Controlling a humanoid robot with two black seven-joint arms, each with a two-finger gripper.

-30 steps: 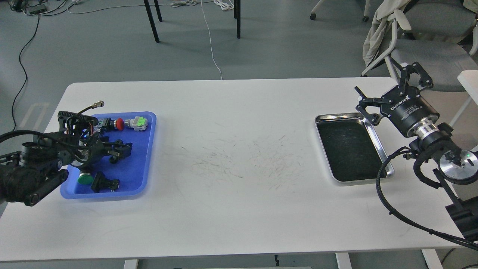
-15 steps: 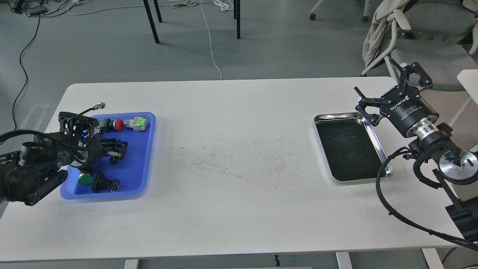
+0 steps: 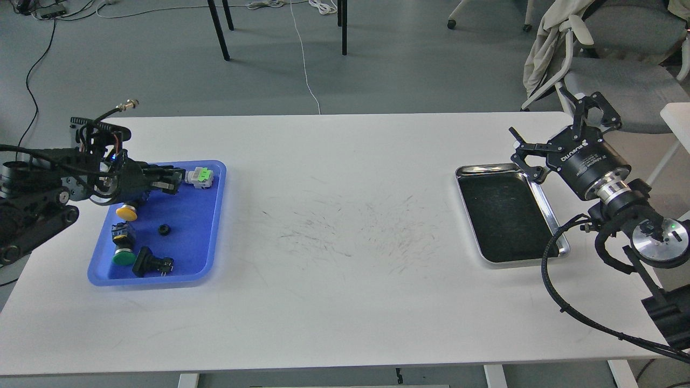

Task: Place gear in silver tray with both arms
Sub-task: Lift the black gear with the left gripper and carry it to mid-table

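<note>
The silver tray point(image 3: 540, 200) lies at the table's right side, and its black floor is bare. A small black gear-like part point(image 3: 164, 230) lies on the floor of the blue tray point(image 3: 213, 226) at the left. My left gripper point(image 3: 168, 180) hovers over the blue tray's far edge, above and behind the gear. Its dark fingers point right, close to a grey and green connector point(image 3: 199, 176). I cannot tell whether they hold anything. My right gripper point(image 3: 558, 132) is open and empty, just beyond the silver tray's far right corner.
The blue tray also holds a yellow button point(image 3: 127, 212), a green button point(image 3: 123, 257) and a black switch point(image 3: 152, 264). The white table point(image 3: 345, 242) has scuff marks in the middle. Chairs stand behind the table's far right corner.
My left gripper has risen and moved back toward the blue tray's far edge, uncovering the yellow button and the small black part. The red button no longer shows. The right arm has barely moved.
</note>
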